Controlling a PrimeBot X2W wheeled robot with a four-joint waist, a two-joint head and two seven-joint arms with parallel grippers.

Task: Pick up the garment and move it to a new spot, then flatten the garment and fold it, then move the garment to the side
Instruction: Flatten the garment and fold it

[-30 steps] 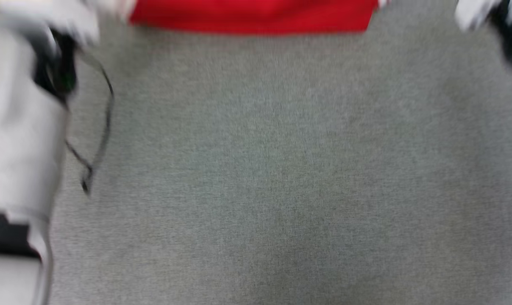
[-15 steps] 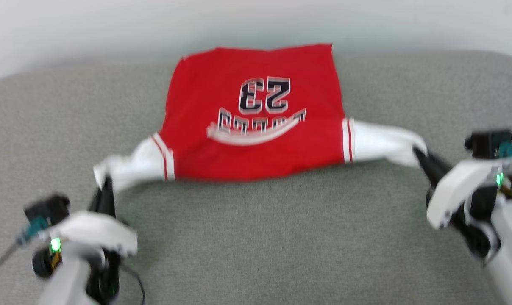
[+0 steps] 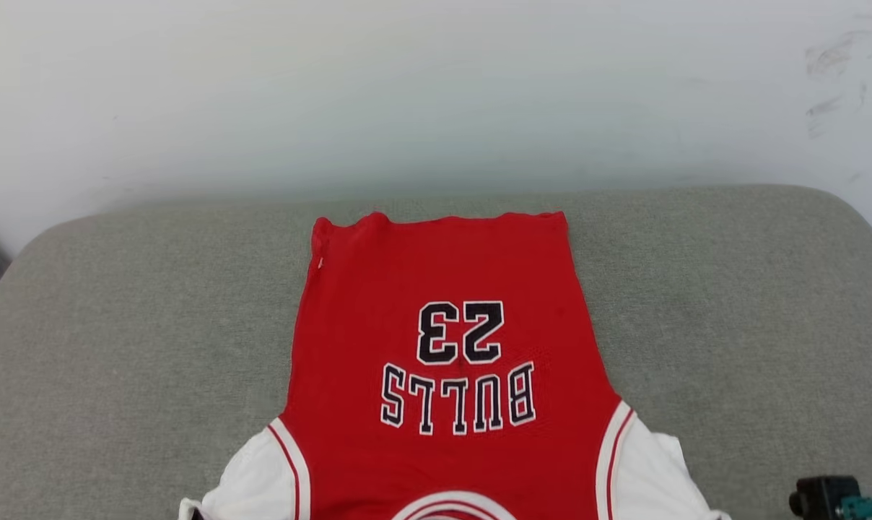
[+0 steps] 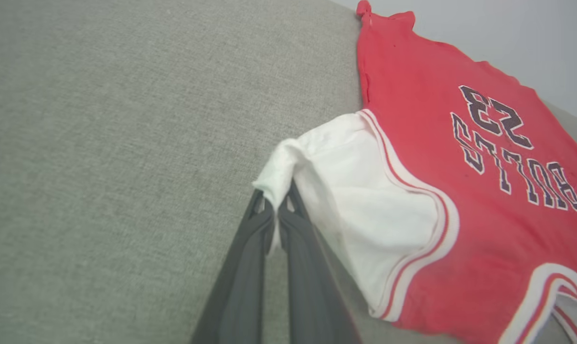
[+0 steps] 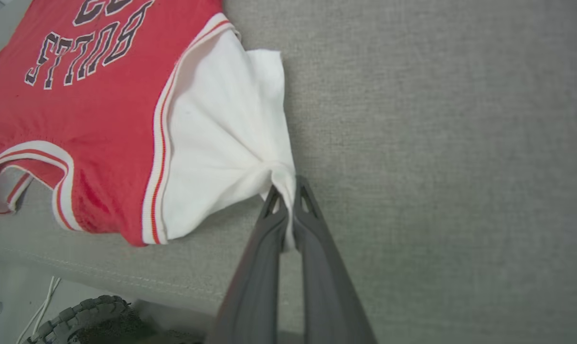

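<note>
While the garment (image 3: 443,347) lies with its lettering up on the grey cushion (image 3: 118,325), hem toward the pale wall (image 3: 407,94) and collar toward me, my left gripper (image 4: 276,206) is closed on the edge of the white left sleeve (image 4: 365,200). My right gripper (image 5: 288,197) pinches the white right sleeve (image 5: 221,129) in the same way. Each sleeve gathers to a point at my fingertips, and the red body is nearly flat.

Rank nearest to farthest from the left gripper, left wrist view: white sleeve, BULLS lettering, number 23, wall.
1. white sleeve: pinched by the left gripper.
2. BULLS lettering: on the garment, its red chest, right of the sleeve.
3. number 23: just past the lettering, toward the hem.
4. wall: beyond the grey cushion, at its far edge.
</note>
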